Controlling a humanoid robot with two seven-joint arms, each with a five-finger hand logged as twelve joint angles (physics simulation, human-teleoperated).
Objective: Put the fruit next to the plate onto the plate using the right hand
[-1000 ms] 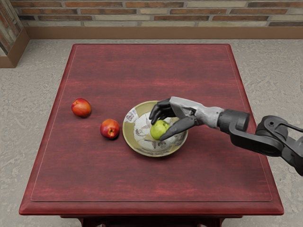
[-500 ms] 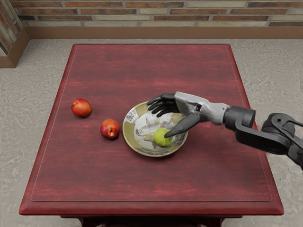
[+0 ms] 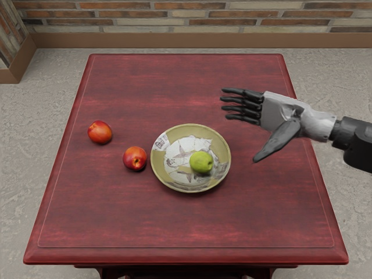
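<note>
Tabletop plate (image 3: 216,142) holds green fruit (image 3: 201,162).

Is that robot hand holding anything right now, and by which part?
Nothing. The right hand is open, apart from the green fruit, which lies on the plate.

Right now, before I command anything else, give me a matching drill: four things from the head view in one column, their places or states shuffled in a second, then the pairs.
Things:
1. green fruit
2. near red fruit
3. far red fruit
4. right hand

Places or states:
A. on the table, farthest left
B. open, fingers spread, right of the plate, holding nothing
C. on the plate
D. on the table, just left of the plate

Pairs: 1-C, 2-D, 3-A, 4-B.
</note>
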